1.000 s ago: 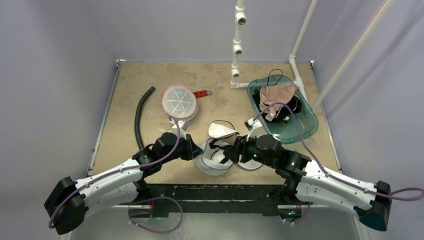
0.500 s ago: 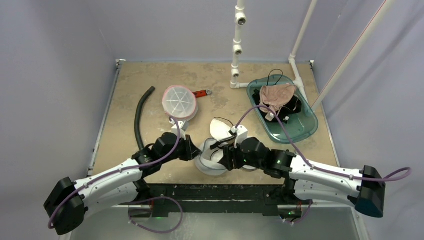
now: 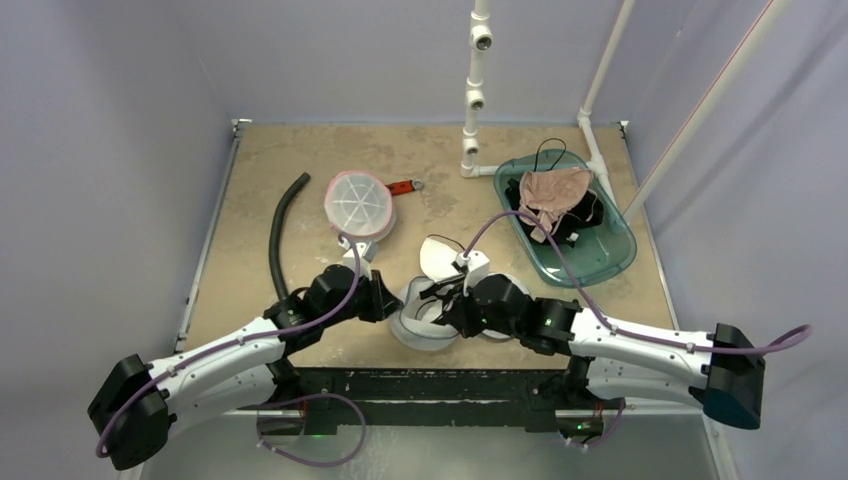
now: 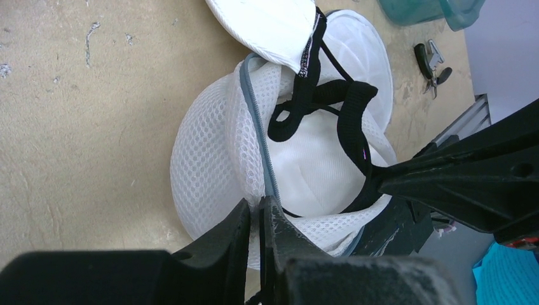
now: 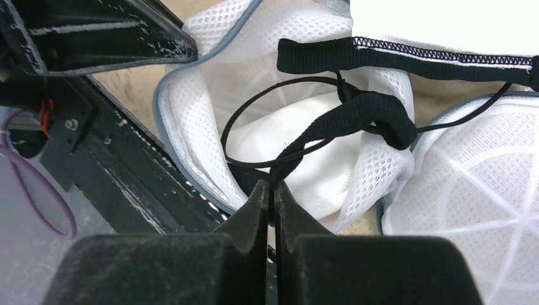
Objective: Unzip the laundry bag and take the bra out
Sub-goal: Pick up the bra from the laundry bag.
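**Both jaws clamped at the open laundry bag**

The left jaws are pressed together on the grey zipper rim (image 4: pixel 257 121) of the laundry bag (image 4: pixel 210 159). The right jaws are pinched on a black strap (image 5: pixel 356 114) of the bra (image 4: pixel 267 25), apparently just inside the bag's mouth. Just beyond both jaws, the bra's white cup hangs out over the rim above the tabletop (image 3: pixel 250 170). Farther beyond the right jaws stands a teal bin (image 3: pixel 610 260) of garments.

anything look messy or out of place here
Mostly the white mesh laundry bag: it is unzipped and gaping, with the white black-strapped bra half out, one cup flopped on the table and its straps looped untidily across the opening. In the teal plastic bin clothes are heaped loosely.
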Controlling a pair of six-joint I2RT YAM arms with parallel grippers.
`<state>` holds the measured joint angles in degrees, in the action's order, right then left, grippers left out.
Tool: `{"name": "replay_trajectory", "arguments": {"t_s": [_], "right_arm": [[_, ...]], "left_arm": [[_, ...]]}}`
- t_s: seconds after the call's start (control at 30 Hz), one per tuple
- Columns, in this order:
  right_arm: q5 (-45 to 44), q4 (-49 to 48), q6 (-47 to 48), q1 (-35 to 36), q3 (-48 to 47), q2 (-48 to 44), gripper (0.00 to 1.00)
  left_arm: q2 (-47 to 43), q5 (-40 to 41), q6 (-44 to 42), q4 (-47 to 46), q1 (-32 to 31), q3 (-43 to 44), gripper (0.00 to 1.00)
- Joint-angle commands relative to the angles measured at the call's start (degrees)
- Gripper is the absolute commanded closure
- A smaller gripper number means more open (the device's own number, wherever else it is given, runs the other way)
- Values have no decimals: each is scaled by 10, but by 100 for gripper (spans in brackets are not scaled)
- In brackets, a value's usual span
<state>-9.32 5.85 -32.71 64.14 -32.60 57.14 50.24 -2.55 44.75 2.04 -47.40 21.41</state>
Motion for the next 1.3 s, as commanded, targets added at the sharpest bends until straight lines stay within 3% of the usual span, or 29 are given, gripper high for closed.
{"name": "replay_trajectory", "arguments": {"t_s": [0.0,0.13,0.33,0.7,1.0,1.27], "right_arm": [[-17,-31,-6,3,-4,-26,100],[-69,-43,-55,3,4,-71,100],[-137,-111,-104,4,33,-179,100],[-293,-192,-132,4,63,-238,100],[-284,-372,-54,3,85,-255,100],[-248,-283,3,3,14,-200,100]], "left_arm": [[-6,-2,-11,-7,-3,20,92],[-2,-2,-11,-9,-3,19,100],[-4,-2,-13,-10,-3,17,100],[-20,0,-26,-5,-3,15,100],[-15,-3,-37,0,-3,35,100],[-23,83,-30,79,-3,48,100]]}}
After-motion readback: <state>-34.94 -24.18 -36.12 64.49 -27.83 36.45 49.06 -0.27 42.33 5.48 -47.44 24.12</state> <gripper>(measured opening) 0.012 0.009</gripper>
